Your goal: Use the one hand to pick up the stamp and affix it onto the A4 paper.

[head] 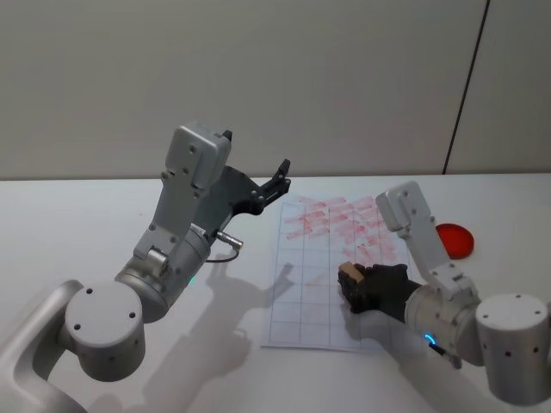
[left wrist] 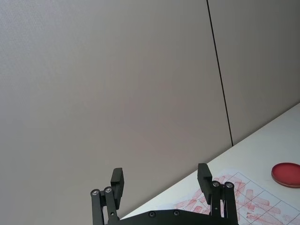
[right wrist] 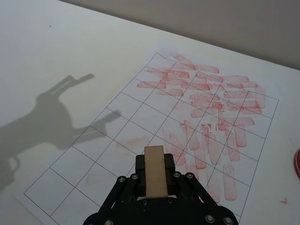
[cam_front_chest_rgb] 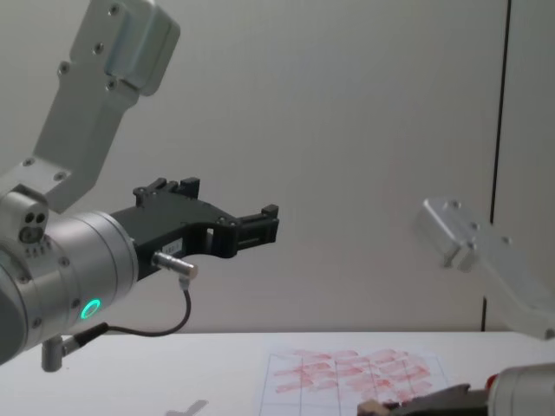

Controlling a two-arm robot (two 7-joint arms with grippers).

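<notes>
The stamp (head: 349,274), a small tan wooden block (right wrist: 155,176), is held in my right gripper (head: 353,288), which is shut on it over the near right part of the A4 paper (head: 301,292). The paper (right wrist: 140,117) is a white gridded sheet with many red stamp marks across its far and right cells; whether the stamp touches it I cannot tell. My left gripper (head: 280,176) is raised above the table left of the paper, its fingers (left wrist: 117,183) open and holding nothing.
A round red ink pad (head: 455,240) lies on the white table to the right of the paper, also in the left wrist view (left wrist: 287,174). A grey wall with a dark vertical seam stands behind the table.
</notes>
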